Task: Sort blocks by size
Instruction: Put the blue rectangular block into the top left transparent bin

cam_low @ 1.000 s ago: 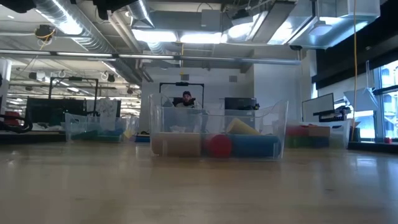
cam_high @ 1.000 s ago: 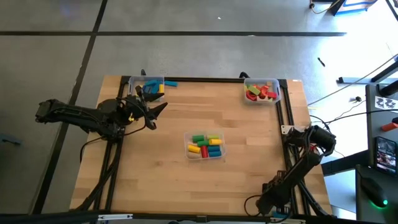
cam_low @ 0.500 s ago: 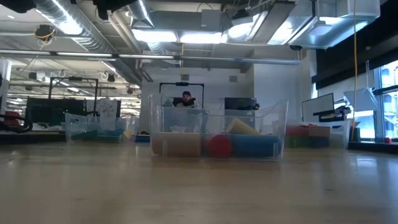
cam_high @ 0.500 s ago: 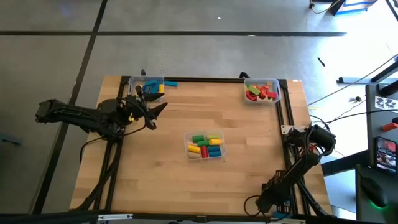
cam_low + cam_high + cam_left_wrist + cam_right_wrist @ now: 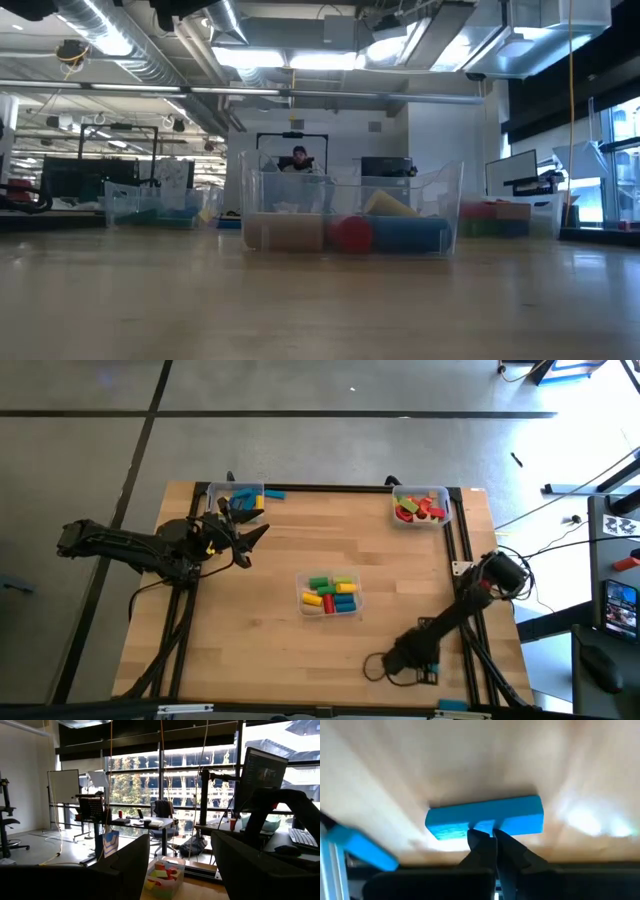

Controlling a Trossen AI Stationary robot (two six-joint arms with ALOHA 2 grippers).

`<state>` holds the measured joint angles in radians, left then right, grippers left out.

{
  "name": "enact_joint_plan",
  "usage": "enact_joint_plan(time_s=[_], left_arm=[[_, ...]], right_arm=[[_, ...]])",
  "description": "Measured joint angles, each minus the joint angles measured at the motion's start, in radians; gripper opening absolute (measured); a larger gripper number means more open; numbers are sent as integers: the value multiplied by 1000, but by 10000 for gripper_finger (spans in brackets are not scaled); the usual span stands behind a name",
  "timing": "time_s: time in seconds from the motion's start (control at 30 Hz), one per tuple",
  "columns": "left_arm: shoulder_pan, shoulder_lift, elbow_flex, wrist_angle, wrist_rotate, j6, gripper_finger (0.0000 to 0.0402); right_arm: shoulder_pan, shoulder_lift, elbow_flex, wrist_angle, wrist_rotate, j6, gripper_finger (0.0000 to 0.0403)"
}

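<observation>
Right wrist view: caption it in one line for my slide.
Right gripper, fingers shut, poised over a long blue block lying flat on the wooden table.

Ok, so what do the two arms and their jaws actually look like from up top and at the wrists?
Both arms are dark, jointed and slim. The left gripper has yellow markings near its wrist, and in its own wrist view the fingers are broad dark slabs. The right gripper has narrow black fingers tapering to a point; black cable loops beside that arm's lower end in the high view.
</observation>
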<state>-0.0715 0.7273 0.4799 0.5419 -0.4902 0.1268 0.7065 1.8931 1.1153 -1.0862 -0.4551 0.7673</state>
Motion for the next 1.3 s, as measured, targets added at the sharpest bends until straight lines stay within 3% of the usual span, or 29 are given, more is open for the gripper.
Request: enact_joint_plan(time_s=[0.27,0.37,0.5,0.63,0.73,0.9,1.07,1.3], left_arm=[[0,0,0,-1,0,0,210],[0,0,0,-1,0,0,210],[0,0,0,-2,0,0,210],[0,0,0,-2,0,-4,210],[0,0,0,-7,0,-19,210],[0,0,0,-8,0,-22,210],[0,0,0,-7,0,-22,210],[0,1,0,-9,0,-16,210]], right_arm=[[-142,3,122,-196,69,-16,9],[-133,3,199,-310,56,112,9],[-79,2,256,-332,50,357,21],[-15,2,257,-249,54,598,83],[34,2,258,-242,152,766,148],[82,2,257,-267,226,891,214],[78,-10,234,-235,322,958,218],[89,-151,78,-120,395,1163,191]])
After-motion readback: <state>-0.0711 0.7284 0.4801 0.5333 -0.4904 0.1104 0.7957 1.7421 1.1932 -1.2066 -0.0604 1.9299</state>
